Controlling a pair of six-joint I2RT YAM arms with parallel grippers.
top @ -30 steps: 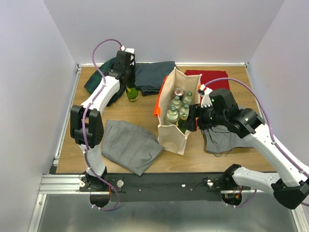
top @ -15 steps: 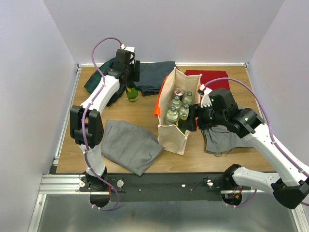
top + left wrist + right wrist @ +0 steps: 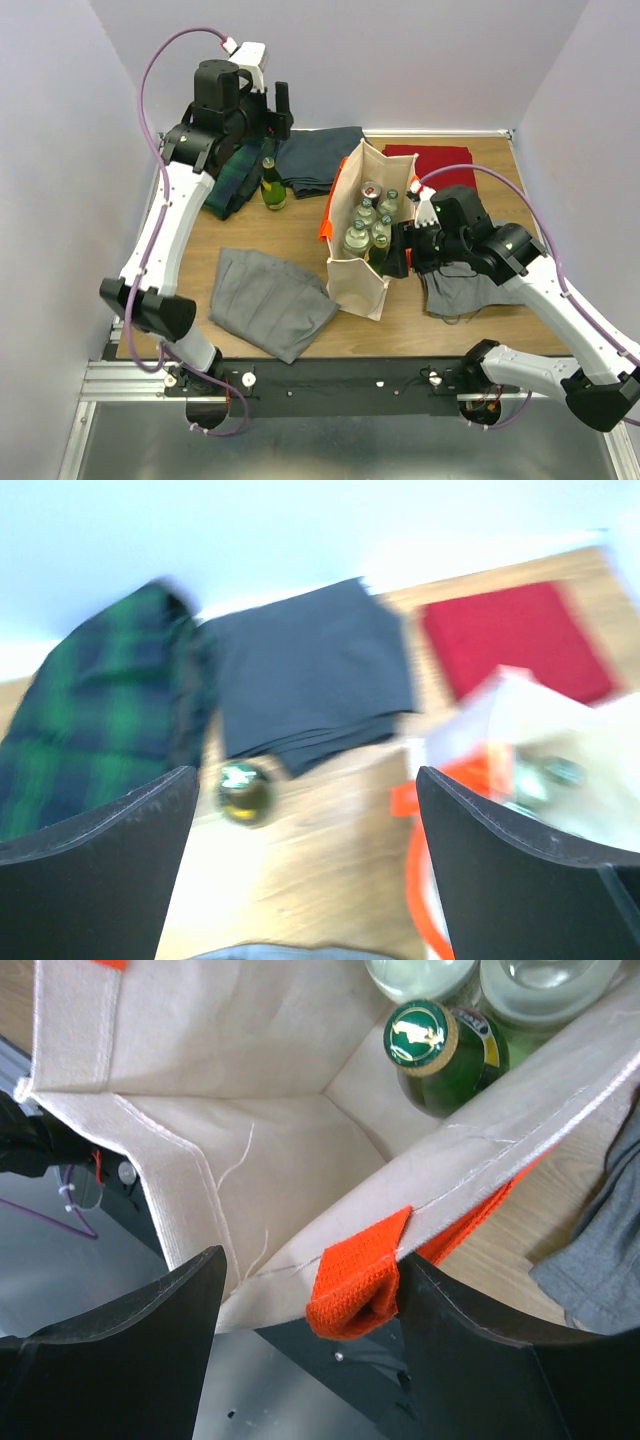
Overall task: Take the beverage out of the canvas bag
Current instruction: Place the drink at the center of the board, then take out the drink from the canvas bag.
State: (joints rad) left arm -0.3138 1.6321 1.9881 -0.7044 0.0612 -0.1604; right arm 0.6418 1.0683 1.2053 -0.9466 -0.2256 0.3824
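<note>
The canvas bag stands upright mid-table, cream with orange handles, and several bottles stand inside it. A green beverage bottle stands alone on the wood to its left, seen from above in the left wrist view. My left gripper hangs high above the table's back left, open and empty. My right gripper sits at the bag's right rim, open around it, one finger against the folded orange handle. A green-capped bottle shows inside the bag.
A grey cloth lies front left and a green plaid cloth back left. A dark blue cloth and a red cloth lie at the back. Another grey cloth lies under the right arm.
My left gripper has opened, let go of the green bottle and risen up and back. The bottle stays standing on the table. The right arm has held still.
</note>
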